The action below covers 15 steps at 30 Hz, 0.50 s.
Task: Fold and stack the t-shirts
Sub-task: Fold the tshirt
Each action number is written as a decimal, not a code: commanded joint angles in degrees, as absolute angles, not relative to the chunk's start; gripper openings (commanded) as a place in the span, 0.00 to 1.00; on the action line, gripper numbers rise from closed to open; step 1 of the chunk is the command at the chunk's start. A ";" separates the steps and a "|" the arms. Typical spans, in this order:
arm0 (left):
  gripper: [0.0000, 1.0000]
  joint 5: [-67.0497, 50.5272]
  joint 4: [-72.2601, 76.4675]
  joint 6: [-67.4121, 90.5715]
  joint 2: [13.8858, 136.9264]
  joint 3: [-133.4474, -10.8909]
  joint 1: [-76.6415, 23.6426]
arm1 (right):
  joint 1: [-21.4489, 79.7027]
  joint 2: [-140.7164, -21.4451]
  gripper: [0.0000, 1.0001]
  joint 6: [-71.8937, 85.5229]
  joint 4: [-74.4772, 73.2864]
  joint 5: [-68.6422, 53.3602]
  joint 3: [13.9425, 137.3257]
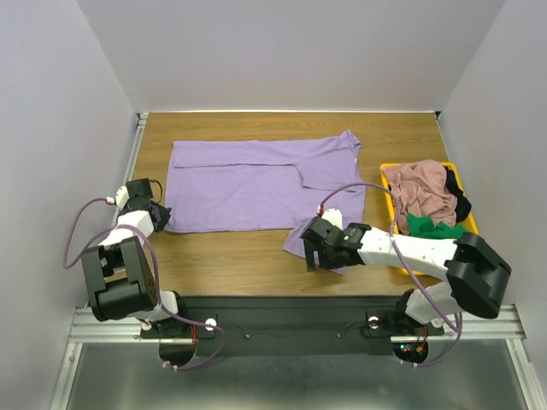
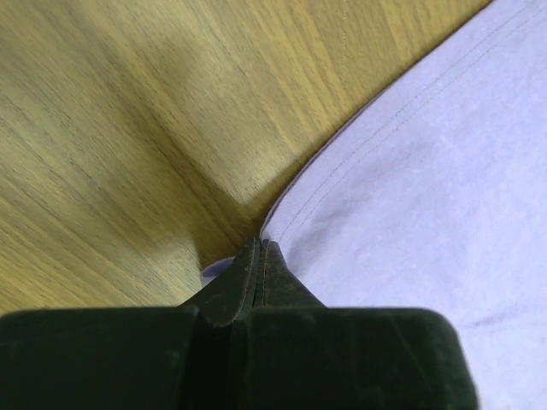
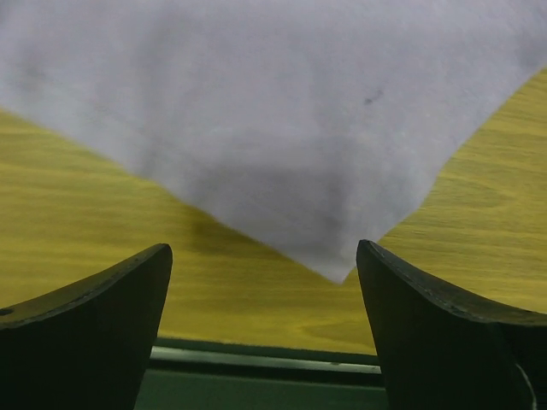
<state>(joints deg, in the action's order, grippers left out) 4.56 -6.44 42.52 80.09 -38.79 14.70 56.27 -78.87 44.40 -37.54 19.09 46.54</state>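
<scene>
Wooden tabletop [image 1: 231, 256] between pale walls. My left arm is folded low with the forearm reaching forward. The left pincer [image 1: 161, 218] is pressed together on the near-left hem corner of the lavender t-shirt [image 1: 248, 184], which lies flat ahead of it and off to its right. My right arm stretches leftward along the near edge. The right pincer [image 1: 314, 256] is spread wide, with the shirt's sleeve tip just ahead between its fingers [image 3: 102, 333], ungripped. Behind that arm, the yellow tray [image 1: 386, 171] holds the pink t-shirt [image 1: 419, 192], green t-shirt [image 1: 427, 226] and black t-shirt [image 1: 459, 203], all bunched.
</scene>
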 commanded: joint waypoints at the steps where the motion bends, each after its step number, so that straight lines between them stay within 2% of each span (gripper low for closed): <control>1: 0.00 4.22 -6.24 41.40 77.52 -37.97 14.50 | 56.25 -83.05 0.93 49.13 -40.78 24.87 45.70; 4: 0.00 3.61 -6.07 41.22 77.34 -38.14 14.50 | 56.16 -87.35 0.74 50.27 -40.69 26.45 46.67; 5: 0.00 3.60 -6.06 41.22 77.26 -38.14 14.50 | 56.08 -89.10 0.59 50.62 -40.61 26.89 46.84; 9: 0.00 3.69 -5.98 41.31 76.99 -38.14 14.50 | 55.02 -91.23 0.44 51.06 -40.43 28.04 47.55; 10: 0.00 3.52 -5.98 41.40 76.73 -38.23 14.50 | 54.93 -91.06 0.34 51.06 -40.34 28.39 47.64; 12: 0.00 2.91 -5.71 41.40 76.38 -38.49 14.50 | 54.58 -90.18 0.25 50.54 -39.99 29.00 47.90; 15: 0.00 2.20 -5.28 41.22 75.68 -38.93 14.59 | 53.79 -87.72 0.00 49.83 -39.99 31.28 49.04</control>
<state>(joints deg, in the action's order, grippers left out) 3.14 -6.33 42.19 78.50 -38.79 14.70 55.42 -88.73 49.54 -38.63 25.50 49.04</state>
